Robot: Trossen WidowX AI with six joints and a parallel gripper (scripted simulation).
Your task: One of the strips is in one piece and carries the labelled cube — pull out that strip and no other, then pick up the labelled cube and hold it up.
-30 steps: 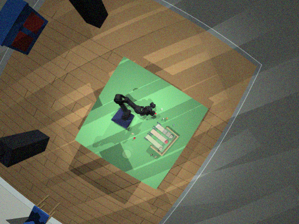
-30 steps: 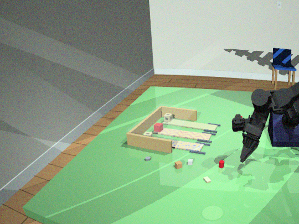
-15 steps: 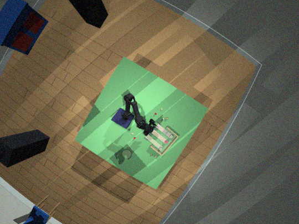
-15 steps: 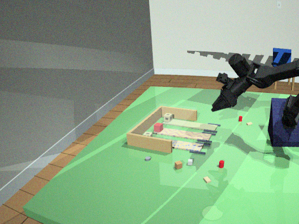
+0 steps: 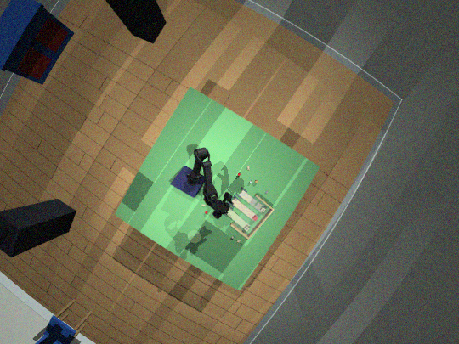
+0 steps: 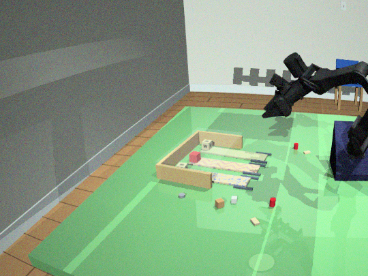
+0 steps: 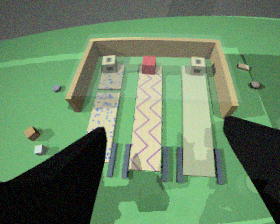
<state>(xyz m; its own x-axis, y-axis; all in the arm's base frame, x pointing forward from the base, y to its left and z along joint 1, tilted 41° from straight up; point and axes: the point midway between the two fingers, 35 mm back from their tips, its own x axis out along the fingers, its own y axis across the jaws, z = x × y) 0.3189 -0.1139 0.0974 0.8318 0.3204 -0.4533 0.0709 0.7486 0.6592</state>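
- My pincer (image 6: pixel 272 112) hangs in the air above the green desk (image 6: pixel 136 227), jaws spread wide with nothing between them.
- Through the wrist view I look down on a wooden three-sided pen (image 7: pixel 80 81) with three strips running out of its open side.
- The pale green strip (image 7: pixel 199 122) on the right looks whole, with a labelled cube (image 7: pixel 198 65) at its far end against the back wall.
- The middle zigzag strip (image 7: pixel 146 118) carries a red cube (image 7: pixel 149 65).
- The blue-speckled strip (image 7: pixel 105 106) on the left shows a break partway along; a small pale cube (image 7: pixel 109 63) sits at its far end.
- In the exterior view, loose bits lie around the pen: a red cylinder (image 6: pixel 272 202), an orange block (image 6: pixel 219 203), a white block (image 6: pixel 234 200).
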